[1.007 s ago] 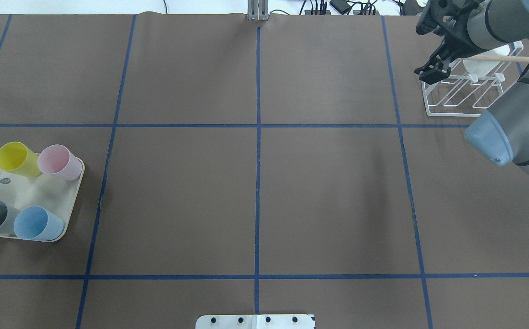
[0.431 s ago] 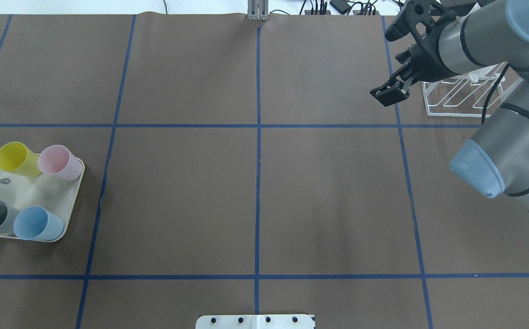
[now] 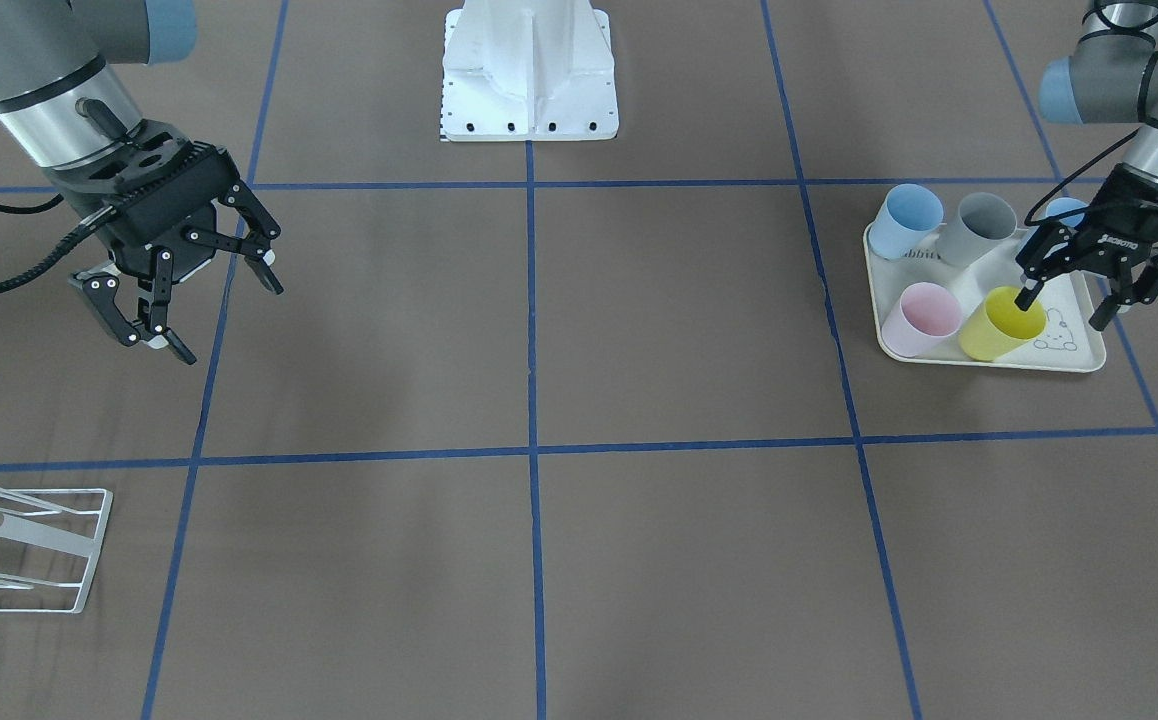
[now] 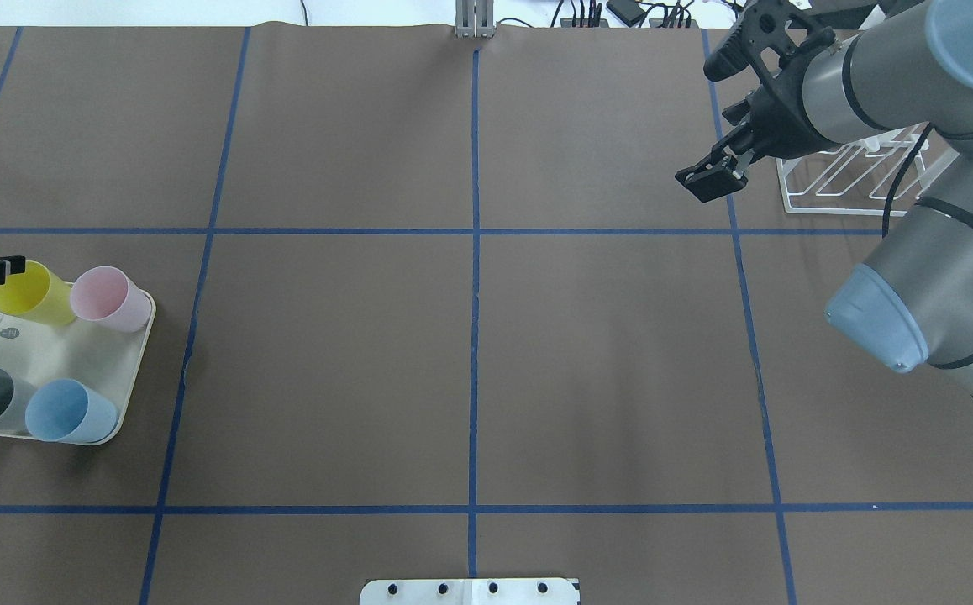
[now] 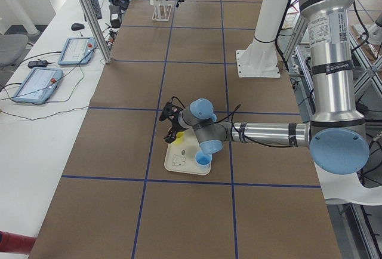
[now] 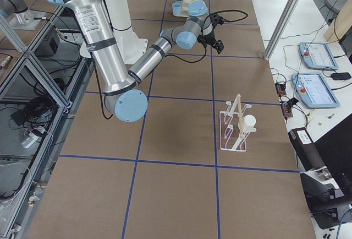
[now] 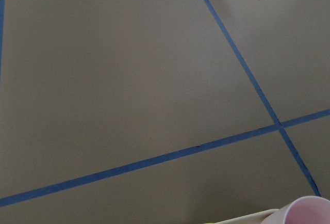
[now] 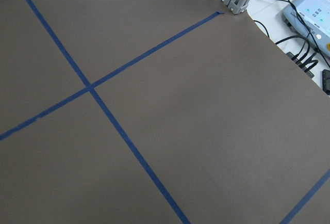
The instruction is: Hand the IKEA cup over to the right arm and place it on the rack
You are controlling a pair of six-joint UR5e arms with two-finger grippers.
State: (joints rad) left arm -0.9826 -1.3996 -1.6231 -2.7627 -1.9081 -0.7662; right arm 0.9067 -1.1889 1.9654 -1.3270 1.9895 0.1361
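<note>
Pick-up stage: the released left gripper (image 3: 1061,308) hovers at the yellow cup (image 3: 1002,322), needing next to clamp its rim; the right gripper (image 3: 221,320), also released and empty, hangs well apart from it.

"ROBOTIQ" on the left gripper (image 3: 1059,312), "abbit" (start of word hidden) on the cream tray (image 3: 1085,352)

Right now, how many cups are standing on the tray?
5 on the tray: pink cup and yellow cup in the row away from the robot; blue cup, grey cup and second blue cup, partly hidden behind the left gripper, nearer it.
</note>
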